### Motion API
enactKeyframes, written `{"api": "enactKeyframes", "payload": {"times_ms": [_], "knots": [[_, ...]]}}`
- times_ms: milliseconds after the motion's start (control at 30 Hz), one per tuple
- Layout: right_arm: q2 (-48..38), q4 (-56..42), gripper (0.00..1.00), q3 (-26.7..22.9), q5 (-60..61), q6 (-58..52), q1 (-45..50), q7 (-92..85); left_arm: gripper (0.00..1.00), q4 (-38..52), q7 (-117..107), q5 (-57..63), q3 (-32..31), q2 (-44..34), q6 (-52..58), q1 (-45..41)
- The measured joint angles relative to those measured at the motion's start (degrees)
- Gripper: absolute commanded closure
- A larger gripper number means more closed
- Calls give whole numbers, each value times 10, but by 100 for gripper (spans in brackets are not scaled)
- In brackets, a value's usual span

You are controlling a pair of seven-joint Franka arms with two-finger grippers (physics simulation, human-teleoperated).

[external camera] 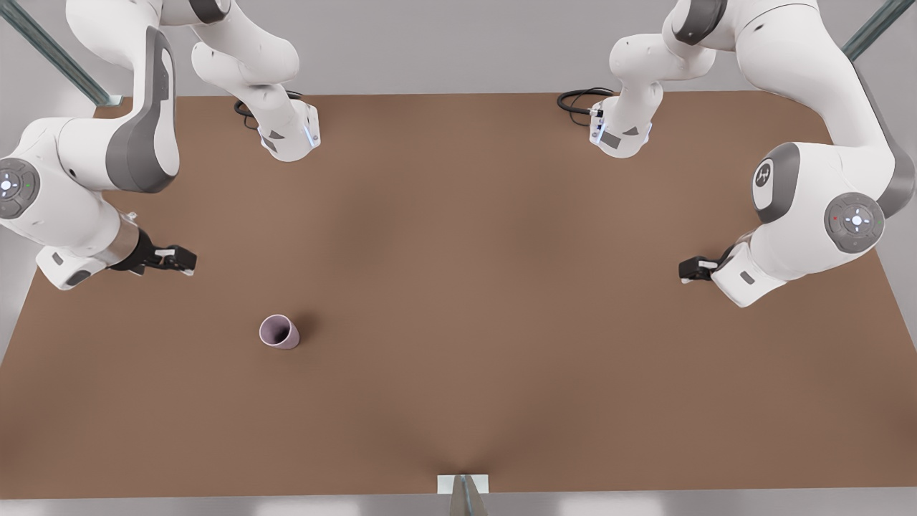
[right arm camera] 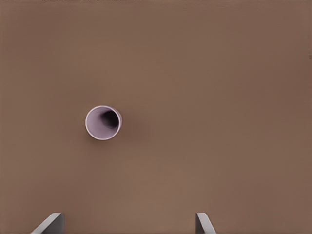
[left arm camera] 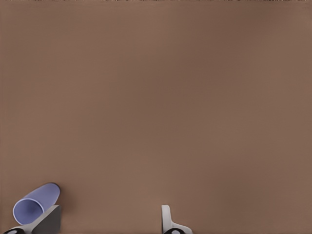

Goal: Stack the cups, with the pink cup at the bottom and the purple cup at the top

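The pink cup (external camera: 279,332) stands on the brown table (external camera: 458,287) toward the front view's left, mouth up; from above it is the pink cup (right arm camera: 103,122). My right gripper (external camera: 179,259) hovers open behind it at the front view's left, and its fingertips (right arm camera: 51,223) frame bare table well apart from the cup. The purple cup (left arm camera: 36,202) sits close beside one finger (left arm camera: 48,220) of my open left gripper (left arm camera: 108,222), outside the gap. In the front view the left gripper (external camera: 688,269) is at the right.
Both arm bases (external camera: 290,136) stand at the table's far edge with black cables beside them. A small white bracket (external camera: 463,484) sits at the middle of the near edge. Wide bare tabletop lies between the two grippers.
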State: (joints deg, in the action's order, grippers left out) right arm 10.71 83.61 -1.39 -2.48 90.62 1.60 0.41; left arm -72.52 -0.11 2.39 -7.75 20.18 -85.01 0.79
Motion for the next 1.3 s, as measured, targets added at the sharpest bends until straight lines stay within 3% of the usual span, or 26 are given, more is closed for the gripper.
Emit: {"api": "enactKeyframes", "payload": {"times_ms": [233,533,833,1133,1300], "knots": [[80,-11,0,-2,5,20,15,0,0,-3,-1,0,3,-1,-8,0],[198,36,0,-12,33,178,27,-1,0,-7,-1,0,5,7,-11,1],[213,103,0,-8,69,321,36,-14,0,-8,-1,0,7,16,-10,4],[226,109,0,-11,76,367,25,-38,0,-9,-1,-1,7,19,-5,4],[203,177,0,-11,76,384,26,-50,0,-9,-1,-1,11,19,-1,4]]}}
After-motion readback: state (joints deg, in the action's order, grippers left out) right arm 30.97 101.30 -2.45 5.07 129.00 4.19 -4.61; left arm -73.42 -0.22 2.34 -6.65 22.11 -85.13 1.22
